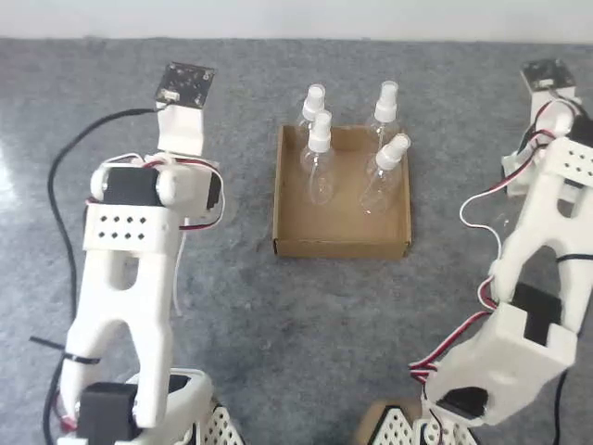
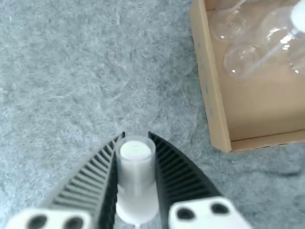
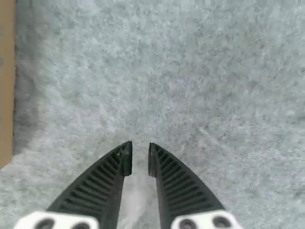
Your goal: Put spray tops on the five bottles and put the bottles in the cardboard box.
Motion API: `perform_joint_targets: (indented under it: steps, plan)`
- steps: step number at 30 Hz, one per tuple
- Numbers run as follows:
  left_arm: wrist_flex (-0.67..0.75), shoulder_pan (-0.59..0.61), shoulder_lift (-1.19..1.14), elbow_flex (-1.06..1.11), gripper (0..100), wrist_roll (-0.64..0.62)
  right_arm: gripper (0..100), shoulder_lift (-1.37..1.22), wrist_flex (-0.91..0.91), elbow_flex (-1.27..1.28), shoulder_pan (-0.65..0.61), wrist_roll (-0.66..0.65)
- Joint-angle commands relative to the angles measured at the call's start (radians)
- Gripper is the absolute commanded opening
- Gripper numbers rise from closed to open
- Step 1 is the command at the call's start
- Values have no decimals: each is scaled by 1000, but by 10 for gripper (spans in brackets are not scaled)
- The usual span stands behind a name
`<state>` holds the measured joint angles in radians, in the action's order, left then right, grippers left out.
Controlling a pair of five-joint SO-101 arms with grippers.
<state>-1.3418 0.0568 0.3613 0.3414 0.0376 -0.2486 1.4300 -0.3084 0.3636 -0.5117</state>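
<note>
Looking down from the high view, the cardboard box [image 1: 341,246] sits mid-table toward the far edge. Two bottles with spray tops on, one [image 1: 320,171] and another [image 1: 384,181], stand plainly inside it. Two more capped bottles [image 1: 310,107] [image 1: 383,107] rise at the box's far wall; whether they are inside or just behind it I cannot tell. A faint clear shape [image 1: 505,221] beside the arm at the table's right edge may be the fifth bottle, though that is unsure.

From the left wrist view, the left gripper [image 2: 136,138] is clenched on a pale spray top [image 2: 137,176], held above bare table [image 2: 71,71] just beside the box's wall [image 2: 212,95].

From the right wrist view, the right gripper [image 3: 139,152] hangs over the table with the box's edge [image 3: 5,71] off to one side; whether it grasps anything I cannot tell.

By my judgement four bottles are capped. The fifth still needs this last top, and then boxing.
</note>
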Motion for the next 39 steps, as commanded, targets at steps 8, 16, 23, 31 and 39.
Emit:
perform_joint_targets:
  steps: [8, 16, 23, 31, 39]
  plan:
    - [-11, 8, 54, -22, 16, -6, 7, -153, -116, 0, -18, -57]
    - [-6, 2, 51, -22, 16, -6, 263, -127, -58, -143, -15, -32]
    - [-5, 2, 46, -22, 16, -6, 270, 76, 252, -411, 13, 11]
    - [-5, 0, 46, -22, 16, -8, 271, 415, 320, -219, 36, 14]
    - [-5, 0, 44, -21, 16, -9, 272, 981, 96, 508, -35, 6]
